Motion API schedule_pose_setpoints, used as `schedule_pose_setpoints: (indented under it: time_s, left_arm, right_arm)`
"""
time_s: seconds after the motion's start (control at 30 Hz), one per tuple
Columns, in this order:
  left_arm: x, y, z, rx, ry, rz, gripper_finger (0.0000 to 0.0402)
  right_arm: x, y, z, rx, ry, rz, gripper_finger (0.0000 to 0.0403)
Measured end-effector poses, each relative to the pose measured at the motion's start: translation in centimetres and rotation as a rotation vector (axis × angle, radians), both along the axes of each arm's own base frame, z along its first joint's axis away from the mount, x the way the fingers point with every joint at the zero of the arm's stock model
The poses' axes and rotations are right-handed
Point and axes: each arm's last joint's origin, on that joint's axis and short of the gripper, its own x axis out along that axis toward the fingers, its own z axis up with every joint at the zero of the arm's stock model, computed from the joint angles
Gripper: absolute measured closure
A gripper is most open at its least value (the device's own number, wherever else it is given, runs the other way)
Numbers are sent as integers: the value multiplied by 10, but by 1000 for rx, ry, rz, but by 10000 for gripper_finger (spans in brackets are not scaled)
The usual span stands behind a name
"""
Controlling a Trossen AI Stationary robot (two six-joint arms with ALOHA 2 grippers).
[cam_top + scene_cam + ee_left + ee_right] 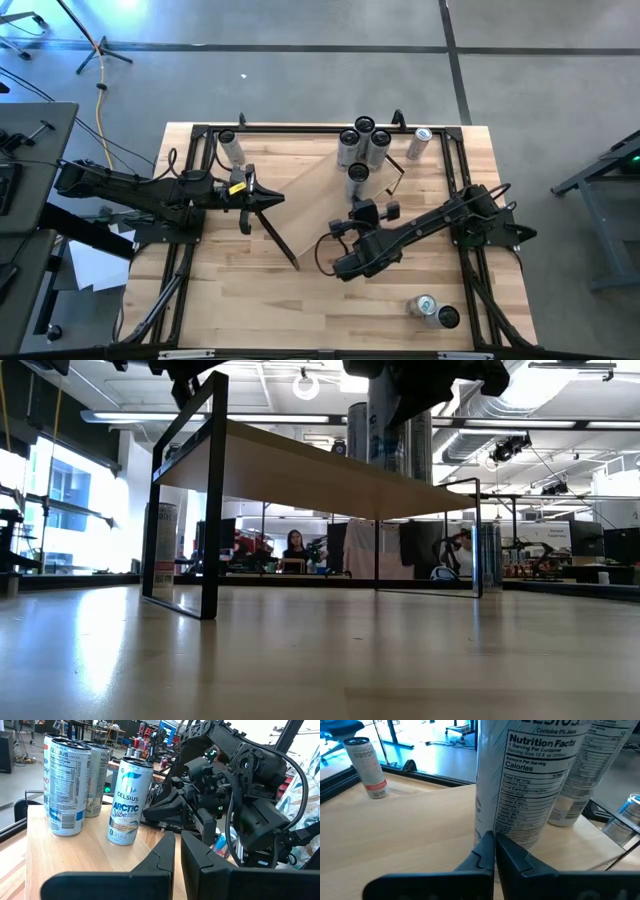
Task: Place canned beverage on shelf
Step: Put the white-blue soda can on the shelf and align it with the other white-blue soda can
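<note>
high view: four cans (362,143) stand on the shelf (330,195); both arms' fingers are closed and empty. right wrist view: right gripper (494,851) nearly touches a can (520,785); a nudge could topple it.

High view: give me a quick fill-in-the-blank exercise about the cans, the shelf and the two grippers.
The shelf carries ___ upright cans. The left gripper and the right gripper are both ___, holding nothing. Off the shelf, at the high view's lower right, there are ___ more cans.
Missing words: four; shut; two.
</note>
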Motion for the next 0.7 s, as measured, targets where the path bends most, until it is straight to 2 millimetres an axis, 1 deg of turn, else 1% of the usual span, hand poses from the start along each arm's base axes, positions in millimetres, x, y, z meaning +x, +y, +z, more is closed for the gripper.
schedule_pose_setpoints:
  time_s: [0.33,0.7]
  left_arm:
    - [0,0,0,0,0,0,398]
    - [0,0,0,-9,0,0,398]
  right_arm:
    - [2,-1,0,8,-21,-4,403]
    - [11,-11,-1,-15,-51,-10,403]
